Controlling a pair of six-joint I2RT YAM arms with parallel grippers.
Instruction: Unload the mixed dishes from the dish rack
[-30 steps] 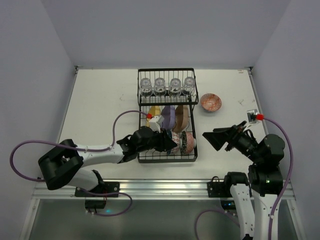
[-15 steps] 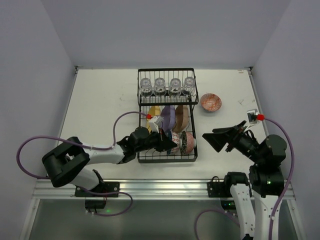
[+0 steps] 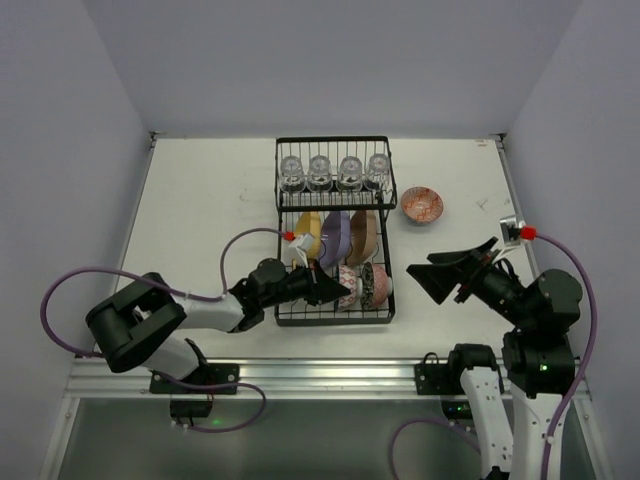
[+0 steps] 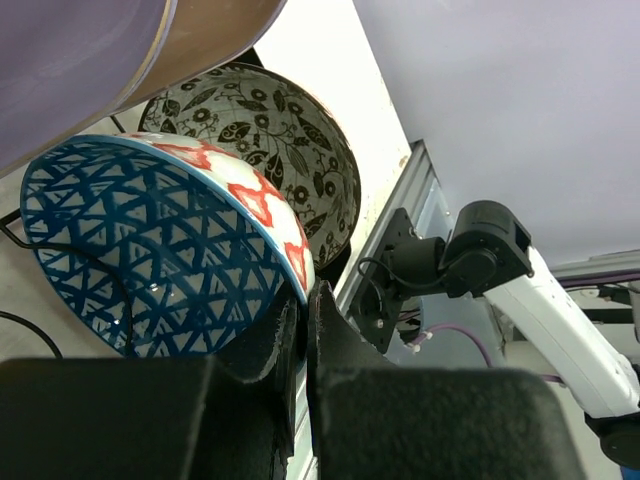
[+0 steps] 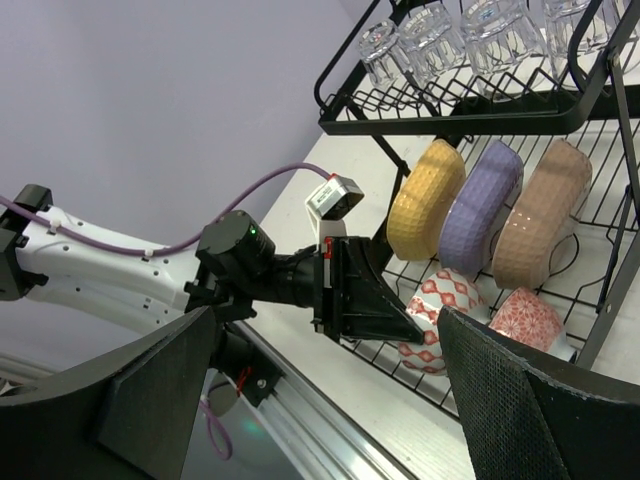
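The black wire dish rack [image 3: 334, 139] holds several clear glass cups [image 3: 334, 171] on its upper shelf. Yellow [image 3: 308, 232], purple [image 3: 336, 235] and tan [image 3: 363, 236] plates stand in the lower tray. My left gripper [image 3: 338, 292] reaches in at the rack's front and is shut on the rim of the blue bowl [image 4: 150, 250], with the fingers [image 4: 335, 330] pinched at its edge. The black-and-white floral bowl [image 4: 270, 140] stands right behind it. The reddish bowl [image 3: 421, 205] sits on the table to the right of the rack. My right gripper [image 3: 420, 282] hangs wide open and empty to the right of the rack.
The right wrist view shows the rack [image 5: 470, 105], the plates [image 5: 480, 205], the cups [image 5: 470, 30] and my left gripper [image 5: 390, 300] at the blue bowl [image 5: 440, 305]. White walls enclose the table. An aluminium rail [image 3: 320, 375] runs along the near edge.
My left arm's elbow has swung right and the wrist has shifted a little toward the rack's front, still at the blue bowl. My right gripper has risen slightly.
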